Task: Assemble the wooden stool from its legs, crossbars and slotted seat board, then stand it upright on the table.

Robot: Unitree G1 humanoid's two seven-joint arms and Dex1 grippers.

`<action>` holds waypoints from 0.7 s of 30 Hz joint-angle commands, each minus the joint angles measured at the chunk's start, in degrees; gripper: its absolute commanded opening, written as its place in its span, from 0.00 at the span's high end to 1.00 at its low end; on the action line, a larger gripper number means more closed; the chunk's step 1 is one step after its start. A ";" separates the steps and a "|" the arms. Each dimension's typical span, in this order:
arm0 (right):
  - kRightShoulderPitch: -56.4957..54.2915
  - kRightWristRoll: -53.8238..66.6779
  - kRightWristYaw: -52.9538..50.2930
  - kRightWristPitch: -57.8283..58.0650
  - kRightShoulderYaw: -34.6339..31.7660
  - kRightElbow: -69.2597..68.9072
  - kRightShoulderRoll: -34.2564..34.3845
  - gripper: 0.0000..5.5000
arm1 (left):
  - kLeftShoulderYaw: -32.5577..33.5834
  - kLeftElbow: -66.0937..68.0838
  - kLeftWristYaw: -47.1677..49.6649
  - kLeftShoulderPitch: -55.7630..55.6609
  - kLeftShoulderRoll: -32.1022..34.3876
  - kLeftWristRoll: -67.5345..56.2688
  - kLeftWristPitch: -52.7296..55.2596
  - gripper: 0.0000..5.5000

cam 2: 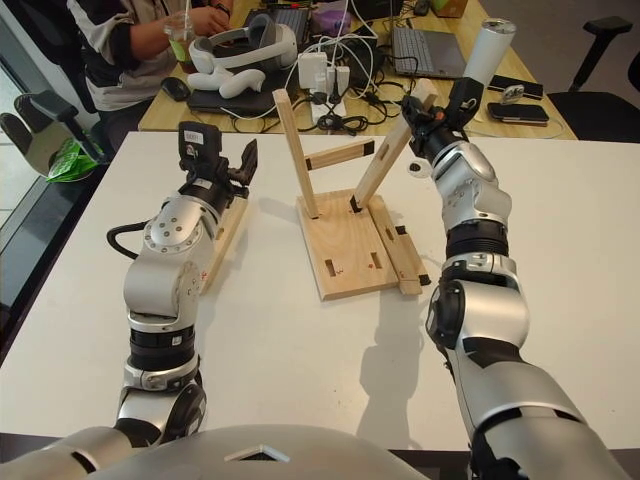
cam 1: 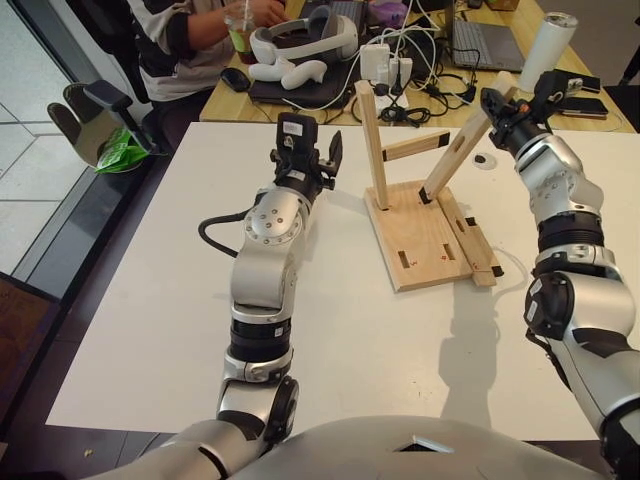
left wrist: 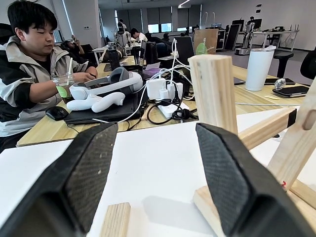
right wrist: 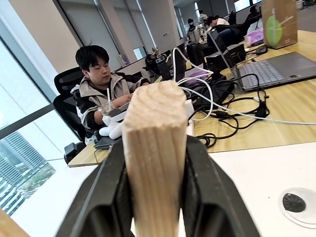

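right pincer [right wrist: 155,192] | I am holding leg [cam 1: 455,150] by top over seat board [cam 1: 425,245] | likely stiff, light | left pincer [left wrist: 155,170] hanging wide

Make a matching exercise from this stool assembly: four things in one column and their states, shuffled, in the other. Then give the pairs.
Things
1. seat board
2. leaning leg
3. left gripper
4. upright leg

States
A. clamped in the right gripper
B. lying flat on the table
C. open, holding nothing
D. standing up from the seat board

Pairs: 1-B, 2-A, 3-C, 4-D
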 commanded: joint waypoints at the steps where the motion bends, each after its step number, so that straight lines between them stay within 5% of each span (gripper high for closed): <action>1: -1.16 -1.21 5.12 2.93 1.96 3.95 1.17 0.82 | 0.42 2.28 1.78 -2.44 -1.12 -0.60 -2.07 0.47; 13: -6.69 -5.59 11.40 1.91 5.55 5.74 1.35 0.82 | 1.85 3.10 6.38 -1.91 -3.01 -1.54 -6.03 0.47; 21: -6.19 -7.85 1.28 4.50 6.39 2.94 4.00 0.82 | 5.17 -1.99 7.80 0.07 -2.78 -3.02 -7.48 0.47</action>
